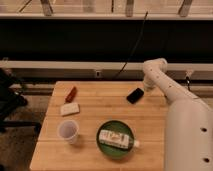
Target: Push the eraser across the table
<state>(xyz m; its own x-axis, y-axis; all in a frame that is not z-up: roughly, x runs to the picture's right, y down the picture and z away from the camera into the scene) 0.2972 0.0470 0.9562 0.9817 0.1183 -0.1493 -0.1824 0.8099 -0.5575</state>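
Note:
The eraser (135, 95), a small flat black slab, lies at an angle on the far right part of the light wooden table (100, 107). My white arm comes up from the lower right and bends near the table's back right corner. The gripper (148, 88) hangs at the arm's end, just right of the eraser and close to it. I cannot tell whether it touches the eraser.
A green plate (106, 148) with a white bottle (118, 139) on it sits at the front centre. A pale cup (68, 131) stands front left. A white block (70, 109) and a reddish-brown oblong object (71, 93) lie at the left. A dark chair (10, 102) stands off the table's left edge.

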